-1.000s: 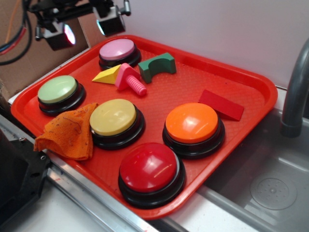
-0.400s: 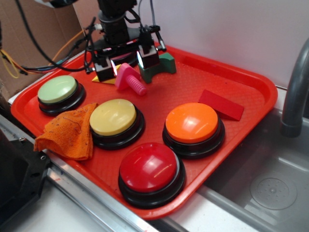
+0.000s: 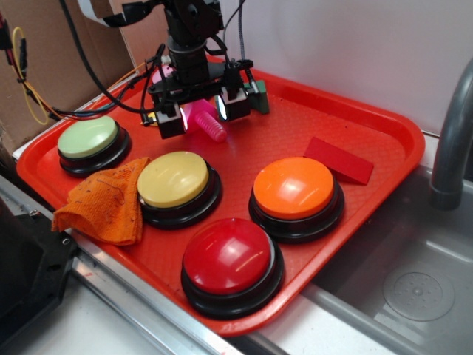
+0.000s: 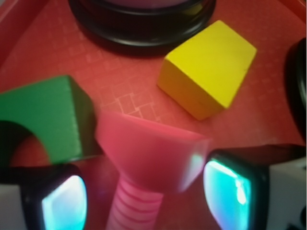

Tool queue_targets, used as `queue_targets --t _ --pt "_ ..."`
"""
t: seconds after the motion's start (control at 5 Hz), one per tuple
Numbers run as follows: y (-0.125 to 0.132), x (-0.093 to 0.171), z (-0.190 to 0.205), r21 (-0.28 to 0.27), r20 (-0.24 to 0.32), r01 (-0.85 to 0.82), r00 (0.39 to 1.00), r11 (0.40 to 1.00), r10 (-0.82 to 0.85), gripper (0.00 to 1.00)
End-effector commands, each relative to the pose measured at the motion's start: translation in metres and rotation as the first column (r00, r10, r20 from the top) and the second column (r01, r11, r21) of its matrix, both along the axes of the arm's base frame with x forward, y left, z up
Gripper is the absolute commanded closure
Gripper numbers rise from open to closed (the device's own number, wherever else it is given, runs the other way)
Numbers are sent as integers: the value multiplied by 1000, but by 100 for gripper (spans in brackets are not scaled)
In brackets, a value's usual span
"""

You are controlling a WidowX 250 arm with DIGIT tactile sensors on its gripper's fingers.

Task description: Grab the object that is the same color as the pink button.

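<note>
Tool (image 4: 144,191) straddles pink bolt (image 4: 146,163), seemingly untouching; no writing legible.

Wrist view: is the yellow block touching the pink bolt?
No. The yellow block lies apart from the pink bolt, with a strip of bare red tray showing between them.

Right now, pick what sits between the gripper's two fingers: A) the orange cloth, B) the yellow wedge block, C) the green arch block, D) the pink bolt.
D: in the wrist view the pink bolt lies between the two fingers of the gripper, which stands open around it; the yellow wedge block and the green arch block lie beyond.
</note>
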State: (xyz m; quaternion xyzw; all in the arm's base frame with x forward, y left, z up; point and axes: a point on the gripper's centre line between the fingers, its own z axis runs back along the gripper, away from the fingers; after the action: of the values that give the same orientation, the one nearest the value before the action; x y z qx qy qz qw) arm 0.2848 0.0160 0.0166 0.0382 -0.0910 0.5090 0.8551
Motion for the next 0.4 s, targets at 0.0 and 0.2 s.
queue_targets --t 0.0,0.2 --pt "10 1 2 -23 33 23 999 999 -23 24" --pt "11 0 2 -31 39 24 999 999 -23 100"
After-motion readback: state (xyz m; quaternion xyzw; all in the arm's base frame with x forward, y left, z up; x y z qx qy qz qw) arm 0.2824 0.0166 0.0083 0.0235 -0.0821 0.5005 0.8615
